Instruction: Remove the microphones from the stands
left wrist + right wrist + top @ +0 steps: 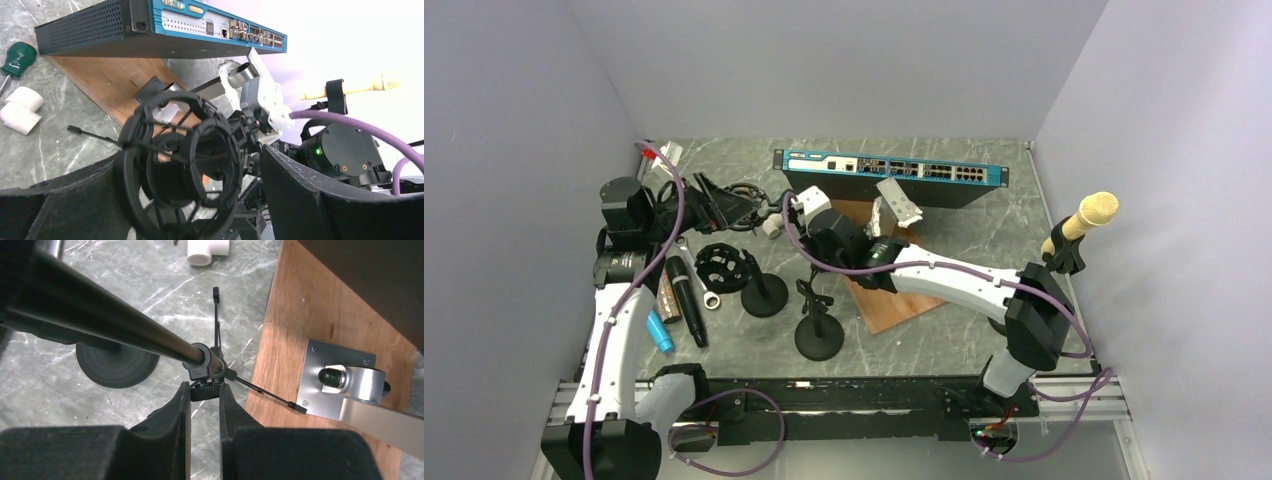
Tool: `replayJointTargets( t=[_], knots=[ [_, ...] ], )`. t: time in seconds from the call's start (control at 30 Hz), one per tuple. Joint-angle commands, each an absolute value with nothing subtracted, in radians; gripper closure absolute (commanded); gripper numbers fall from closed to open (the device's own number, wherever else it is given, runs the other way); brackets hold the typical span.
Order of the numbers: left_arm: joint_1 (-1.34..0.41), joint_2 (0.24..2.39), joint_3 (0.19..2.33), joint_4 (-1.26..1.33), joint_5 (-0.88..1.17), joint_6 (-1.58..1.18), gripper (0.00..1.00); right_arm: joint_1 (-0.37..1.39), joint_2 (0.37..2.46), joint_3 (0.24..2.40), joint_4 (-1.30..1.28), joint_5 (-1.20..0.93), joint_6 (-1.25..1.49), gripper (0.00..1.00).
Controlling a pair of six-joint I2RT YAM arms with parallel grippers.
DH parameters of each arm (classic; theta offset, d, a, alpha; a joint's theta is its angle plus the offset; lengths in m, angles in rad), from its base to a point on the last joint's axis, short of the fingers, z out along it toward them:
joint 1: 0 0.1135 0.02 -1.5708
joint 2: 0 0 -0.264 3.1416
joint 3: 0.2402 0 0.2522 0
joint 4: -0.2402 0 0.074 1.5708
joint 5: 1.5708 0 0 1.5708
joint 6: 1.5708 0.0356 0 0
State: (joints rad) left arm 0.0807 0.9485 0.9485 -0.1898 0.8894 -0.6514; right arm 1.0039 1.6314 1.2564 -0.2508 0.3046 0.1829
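Note:
A cream-headed microphone (pixel 1088 215) sits in a black clip (pixel 1064 250) at the far right; it also shows in the left wrist view (pixel 357 86). A black microphone (pixel 686 300) lies flat on the table beside my left arm. An empty black shock mount (pixel 724 266) tops a round-based stand (pixel 764 296). My left gripper (pixel 722 212) is open, and the shock mount (pixel 175 160) shows between its fingers (pixel 190 160). My right gripper (pixel 205 390) is shut on the knurled knob (pixel 205 392) at the joint of a second stand (pixel 819 338).
A blue-fronted network switch (pixel 889 172) lies at the back, on a wooden board (pixel 894 305) that carries a metal bracket (pixel 345 385). White pipe fittings (pixel 20 110) and a green-handled screwdriver (pixel 17 57) lie at the back left. A blue item (pixel 660 332) lies by the left arm.

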Motion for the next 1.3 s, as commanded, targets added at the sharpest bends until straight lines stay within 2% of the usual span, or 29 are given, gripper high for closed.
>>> replayJointTargets(
  t=[0.0, 0.2, 0.23, 0.33, 0.43, 0.53, 0.63, 0.83, 1.07, 1.27],
  knots=[
    [0.068, 0.955, 0.95, -0.124, 0.885, -0.671, 0.14, 1.014, 1.613, 1.233, -0.24, 0.503, 0.05, 1.0],
    [0.066, 0.964, 0.97, -0.148, 0.88, -0.65, 0.14, 0.985, 1.589, 1.235, -0.236, 0.373, 0.111, 1.0],
    [0.066, 0.964, 0.971, -0.149, 0.881, -0.649, 0.14, 0.967, 1.585, 1.237, -0.241, 0.324, 0.138, 0.97],
    [0.065, 0.964, 0.97, -0.149, 0.881, -0.646, 0.14, 0.901, 1.563, 1.225, -0.239, 0.162, 0.222, 0.72],
    [0.066, 0.962, 0.971, -0.157, 0.881, -0.641, 0.14, 0.829, 1.539, 1.192, -0.216, -0.024, 0.304, 0.56],
    [0.066, 0.965, 0.976, -0.171, 0.876, -0.628, 0.13, 0.792, 1.528, 1.169, -0.195, -0.131, 0.343, 0.47],
    [0.065, 0.969, 0.975, -0.163, 0.88, -0.631, 0.14, 0.775, 1.534, 1.169, -0.191, -0.166, 0.362, 0.42],
    [0.066, 0.964, 0.96, -0.145, 0.884, -0.644, 0.14, 0.759, 1.558, 1.2, -0.207, -0.156, 0.348, 0.42],
    [0.066, 0.957, 0.963, -0.163, 0.882, -0.63, 0.14, 0.758, 1.591, 1.223, -0.205, -0.146, 0.332, 0.55],
    [0.065, 0.961, 0.956, -0.143, 0.888, -0.64, 0.13, 0.759, 1.602, 1.236, -0.207, -0.103, 0.298, 0.73]
  ],
)
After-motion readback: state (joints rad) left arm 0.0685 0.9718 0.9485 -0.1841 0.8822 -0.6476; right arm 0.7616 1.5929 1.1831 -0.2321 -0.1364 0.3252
